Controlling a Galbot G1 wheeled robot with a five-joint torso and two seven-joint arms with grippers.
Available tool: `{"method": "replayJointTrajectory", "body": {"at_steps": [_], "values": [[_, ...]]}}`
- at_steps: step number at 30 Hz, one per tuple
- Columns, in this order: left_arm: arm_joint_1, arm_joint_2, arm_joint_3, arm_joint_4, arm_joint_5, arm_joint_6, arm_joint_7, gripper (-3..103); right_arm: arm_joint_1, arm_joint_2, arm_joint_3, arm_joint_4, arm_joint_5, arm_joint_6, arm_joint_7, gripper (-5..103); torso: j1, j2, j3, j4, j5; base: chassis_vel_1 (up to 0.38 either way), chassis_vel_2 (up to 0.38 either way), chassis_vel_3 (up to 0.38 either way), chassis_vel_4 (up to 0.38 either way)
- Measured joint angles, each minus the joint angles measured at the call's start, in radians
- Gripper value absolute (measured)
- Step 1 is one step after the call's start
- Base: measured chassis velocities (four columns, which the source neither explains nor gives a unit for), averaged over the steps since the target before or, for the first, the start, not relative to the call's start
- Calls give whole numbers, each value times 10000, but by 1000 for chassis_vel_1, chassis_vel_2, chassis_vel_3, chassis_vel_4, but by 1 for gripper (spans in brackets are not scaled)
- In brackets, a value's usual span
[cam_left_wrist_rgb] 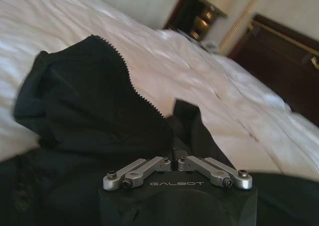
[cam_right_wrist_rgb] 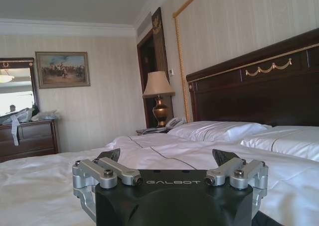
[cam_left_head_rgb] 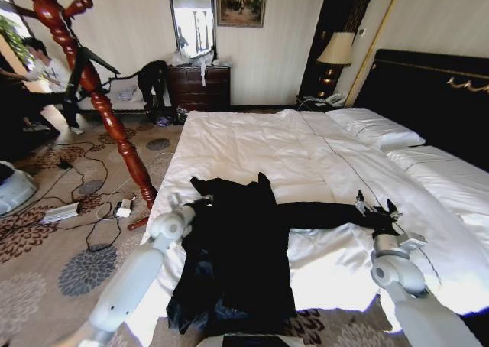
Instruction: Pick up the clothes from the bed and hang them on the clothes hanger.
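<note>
**Both grippers at the black coat on the bed**

The wide white-linen bed (cam_left_head_rgb: 306, 152) with its tall black, gold-trimmed headboard (cam_left_head_rgb: 435, 95) fills the centre and right of my head view. The long black soft-fabric coat (cam_left_head_rgb: 233, 248) lies spread on the near edge of the bed at lower centre, its hem hanging over the edge and one sleeve stretched out to the right. The glossy red-brown turned wooden coat stand (cam_left_head_rgb: 99, 102) leans across the upper left, on the patterned carpet (cam_left_head_rgb: 53, 248), well apart from the coat.

My left gripper (cam_left_head_rgb: 205, 200) sits at the coat's upper left shoulder; the left wrist view shows its fingers drawn together, pinching a raised fold of the coat. My right gripper (cam_left_head_rgb: 376, 207) is at the end of the outstretched sleeve, its fingers (cam_right_wrist_rgb: 227, 159) spread apart.
</note>
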Motion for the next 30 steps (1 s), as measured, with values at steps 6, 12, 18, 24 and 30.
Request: {"method": "replayJointTrajectory", "body": {"at_steps": [6, 12, 18, 24, 30], "values": [[-196, -31, 869, -120, 302, 372, -354, 1, -122, 41, 105, 42, -26, 15, 5, 100, 1, 0, 0, 0, 0, 0, 0, 0, 0], [699, -129, -69, -1391, -270, 1326, -985, 10, -230, 43, 141, 72, -148, 47, 5, 100, 0, 0, -1, 2, 0, 0, 0, 0, 0], [1789, -609, -1444, -2633, -1521, 2197, -1654, 31, -255, 117, 136, 82, -237, 52, 9, 100, 0, 0, -1, 5, -1, 0, 0, 0, 0], [2656, -1260, -2202, -2870, -1141, 1884, -1858, 53, -279, 261, 29, 96, -431, 52, 13, 100, -1, 0, -2, 5, 0, 0, 0, 0, 0], [1604, -1665, -1262, -1737, 29, 1705, -1722, 74, -341, 412, -112, 76, -670, 55, 17, 100, 1, 0, 0, -1, 1, 0, 0, 0, 0]]}}
